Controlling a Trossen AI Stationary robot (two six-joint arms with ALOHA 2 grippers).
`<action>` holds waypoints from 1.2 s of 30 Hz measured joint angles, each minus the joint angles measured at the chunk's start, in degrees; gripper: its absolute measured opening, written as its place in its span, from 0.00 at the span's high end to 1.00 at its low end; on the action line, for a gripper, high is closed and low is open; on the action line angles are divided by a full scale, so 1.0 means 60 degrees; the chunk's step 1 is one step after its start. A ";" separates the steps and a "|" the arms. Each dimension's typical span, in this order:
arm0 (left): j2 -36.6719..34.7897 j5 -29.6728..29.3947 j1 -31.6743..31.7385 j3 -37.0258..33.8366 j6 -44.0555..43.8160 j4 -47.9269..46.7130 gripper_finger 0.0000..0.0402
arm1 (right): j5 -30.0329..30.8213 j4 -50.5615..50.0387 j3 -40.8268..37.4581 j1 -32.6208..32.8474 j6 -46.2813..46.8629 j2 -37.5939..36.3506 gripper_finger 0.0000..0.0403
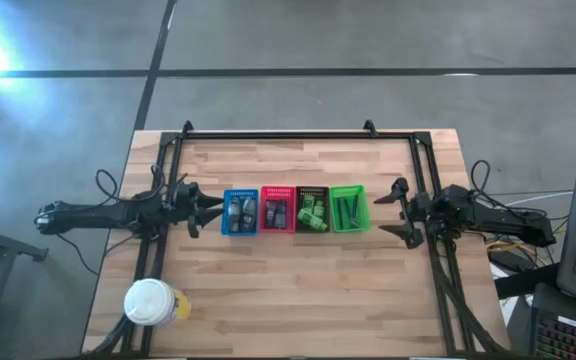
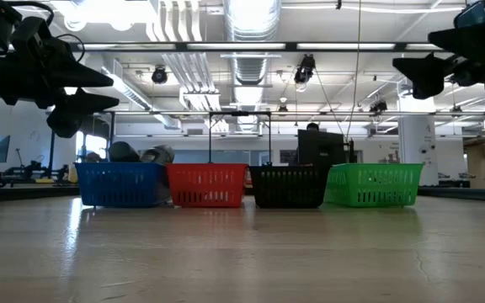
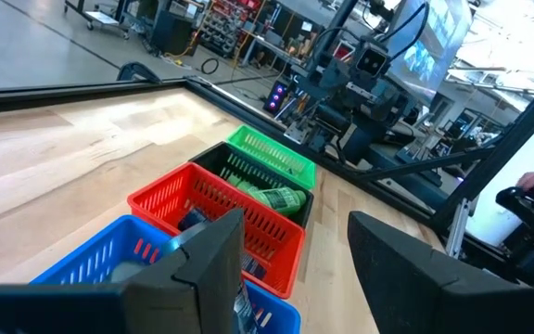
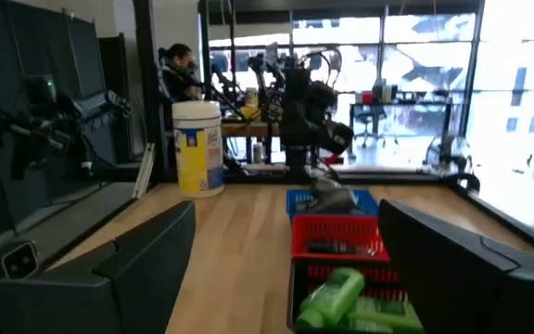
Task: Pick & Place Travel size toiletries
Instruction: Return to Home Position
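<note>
Toiletries (image 1: 313, 213) basketed; left claw (image 1: 208, 208), right claw (image 1: 383, 214) agape.

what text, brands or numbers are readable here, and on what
None can be read.
Round container: yellow label print, too blurred.
Green bottles in the black basket: no legible print.
Left end effector by the blue basket and right end effector by the green basket, both open: no markings legible.

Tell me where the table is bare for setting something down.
Bare: the table right of the white-lidded container, up to the basket row; also the strip beyond the row. Crowded: the row's ends, flanked by left gripper and right gripper.
</note>
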 joint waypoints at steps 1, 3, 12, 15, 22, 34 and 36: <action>0.0000 0.0000 0.0001 0.0000 0.0000 0.0002 0.50 | -0.0003 0.0034 0.0000 0.0003 -0.0157 0.0015 0.16; 0.0000 0.0000 0.0000 0.0000 0.0000 0.0002 0.50 | -0.0003 -0.0003 0.0000 0.0003 -0.0249 0.0033 0.15; 0.0004 0.0000 0.0001 0.0000 0.0000 0.0006 0.50 | 0.0004 -0.0002 0.0000 0.0003 0.0877 0.0135 0.10; 0.0004 0.0000 -0.0001 0.0000 0.0000 0.0006 0.50 | 0.0004 -0.0001 0.0000 0.0003 0.0893 0.0132 0.12; 0.0004 0.0000 0.0000 0.0000 0.0000 0.0006 0.50 | 0.0008 0.0000 0.0000 0.0003 0.0906 0.0139 0.17; 0.0004 0.0004 -0.0002 0.0000 0.0000 0.0006 0.50 | 0.0011 0.0001 0.0000 0.0003 0.0918 0.0150 0.26; 0.0004 0.0004 0.0001 0.0000 0.0000 0.0006 0.50 | 0.0013 0.0002 0.0000 0.0003 0.0910 0.0149 0.27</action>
